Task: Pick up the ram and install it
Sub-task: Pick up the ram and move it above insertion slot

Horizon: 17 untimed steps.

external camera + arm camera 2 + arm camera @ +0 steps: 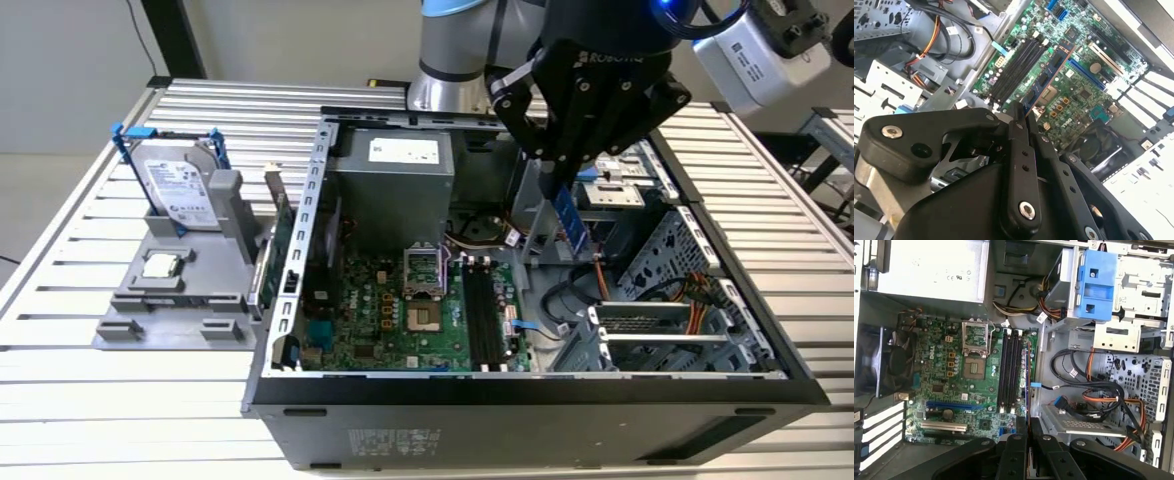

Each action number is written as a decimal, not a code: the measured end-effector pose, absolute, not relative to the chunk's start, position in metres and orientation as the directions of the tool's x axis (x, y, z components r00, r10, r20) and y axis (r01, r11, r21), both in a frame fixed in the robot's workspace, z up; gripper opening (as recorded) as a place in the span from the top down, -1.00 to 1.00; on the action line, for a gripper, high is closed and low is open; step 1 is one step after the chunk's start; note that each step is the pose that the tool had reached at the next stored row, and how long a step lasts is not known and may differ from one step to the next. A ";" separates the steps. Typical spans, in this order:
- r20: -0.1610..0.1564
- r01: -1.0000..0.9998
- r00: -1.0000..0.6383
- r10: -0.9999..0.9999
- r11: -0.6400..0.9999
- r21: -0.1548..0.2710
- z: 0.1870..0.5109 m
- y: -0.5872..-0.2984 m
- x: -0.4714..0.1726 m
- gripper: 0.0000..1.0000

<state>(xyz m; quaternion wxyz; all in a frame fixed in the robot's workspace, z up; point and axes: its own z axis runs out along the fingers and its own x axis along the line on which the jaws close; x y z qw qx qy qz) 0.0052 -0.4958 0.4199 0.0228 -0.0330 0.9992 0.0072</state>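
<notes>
My gripper (563, 178) hangs over the open computer case (287, 300), shut on the ram (573, 224). The ram is a narrow blue circuit stick that points down from the fingers toward the motherboard. In the second wrist view the ram (1050, 72) sticks out from the gripper (1021, 114) to the right of the black memory slots (1014, 67). In the first wrist view the ram (1027, 405) shows edge-on, running from the gripper (1027, 429) just beside the memory slots (1010, 370). In the exterior view the memory slots (487, 320) lie lower and toward that view's left of the stick.
A grey holder (160, 310) at the exterior view's left carries a silver hard drive (180, 190) and a small square CPU chip (163, 265). Inside the case are the power supply (394, 170), the CPU socket (424, 290), loose cables (1094, 395) and a metal drive cage (667, 330).
</notes>
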 end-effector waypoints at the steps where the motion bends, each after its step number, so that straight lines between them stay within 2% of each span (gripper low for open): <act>1: -0.044 -0.065 -0.997 -0.065 0.998 0.013 0.419 -0.496 0.006 1.00; 17: -0.036 -0.055 -0.998 -0.055 0.998 0.013 0.415 -0.495 0.012 1.00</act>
